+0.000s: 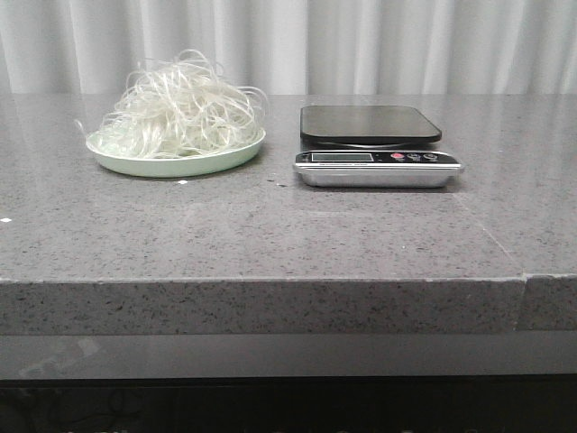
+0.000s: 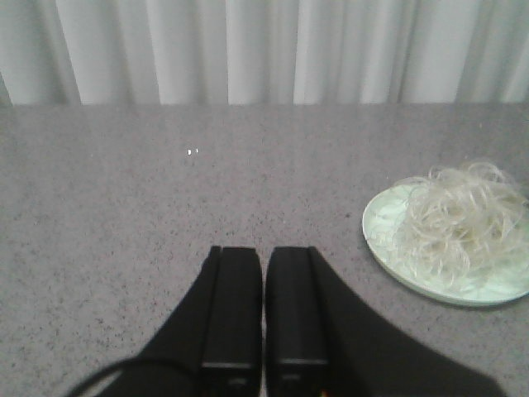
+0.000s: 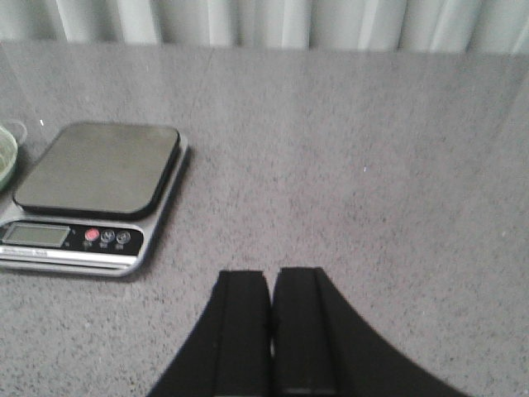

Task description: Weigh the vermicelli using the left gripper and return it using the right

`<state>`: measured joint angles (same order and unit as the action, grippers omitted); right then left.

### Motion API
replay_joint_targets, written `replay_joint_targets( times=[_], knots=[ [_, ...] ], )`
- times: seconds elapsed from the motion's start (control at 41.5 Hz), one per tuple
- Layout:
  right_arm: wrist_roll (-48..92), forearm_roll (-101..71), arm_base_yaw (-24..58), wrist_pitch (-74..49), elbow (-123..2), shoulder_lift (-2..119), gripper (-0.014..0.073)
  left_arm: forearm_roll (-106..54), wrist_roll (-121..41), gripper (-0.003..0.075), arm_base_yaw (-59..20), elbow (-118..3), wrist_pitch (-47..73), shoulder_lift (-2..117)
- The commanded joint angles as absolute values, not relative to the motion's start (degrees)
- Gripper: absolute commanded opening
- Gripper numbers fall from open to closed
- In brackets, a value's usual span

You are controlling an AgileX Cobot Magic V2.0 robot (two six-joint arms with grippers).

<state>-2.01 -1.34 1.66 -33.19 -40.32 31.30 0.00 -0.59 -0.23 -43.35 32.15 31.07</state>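
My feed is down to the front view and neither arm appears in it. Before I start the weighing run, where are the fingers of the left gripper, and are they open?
Observer: The left gripper has its fingers shut together, empty, over bare countertop; the left wrist view shows it short of the pale green plate.
Operator: Has it touched the vermicelli?
Observer: No. The vermicelli sits heaped on the plate, clear of the fingers.
Operator: And the right one?
Observer: The right gripper is shut too, holding nothing, apart from the kitchen scale.
Operator: Anything on the scale?
Observer: From above, its dark platform is bare.
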Motion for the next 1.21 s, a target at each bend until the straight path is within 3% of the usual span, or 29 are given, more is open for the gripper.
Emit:
replay_joint_targets(
  times=[0.0, 0.458, 0.53, 0.675, 0.747, 1.181],
  knots=[
    [-1.5, -1.4, 1.5, -29.8, -42.1, 34.5, 0.0159, -0.7, 0.0, 0.0144, -0.5, -45.2, 28.8, 34.1],
    [-1.5, -1.4, 1.5, -30.3, -42.1, 44.3, 0.0169, -0.7, 0.0, 0.0155, -0.5, -45.2, 28.6, 43.2],
    [-1.5, -1.4, 1.5, -30.3, -42.1, 45.0, 0.0242, -0.7, 0.0, 0.0206, -0.5, -45.2, 28.6, 44.1],
    [-1.5, -1.4, 1.5, -29.6, -42.1, 45.6, 0.0517, -0.7, -1.4, 0.0474, -2.4, -45.2, 28.0, 45.0],
    [-1.5, -1.4, 1.5, -29.4, -42.1, 45.7, 0.0582, -0.8, -1.8, 0.0565, -2.6, -45.2, 27.5, 45.6],
    [-1.5, -1.4, 1.5, -28.5, -42.1, 45.7, 0.0587, -0.8, -1.8, 0.0578, -19.2, -52.5, 22.5, 59.8]
  ],
)
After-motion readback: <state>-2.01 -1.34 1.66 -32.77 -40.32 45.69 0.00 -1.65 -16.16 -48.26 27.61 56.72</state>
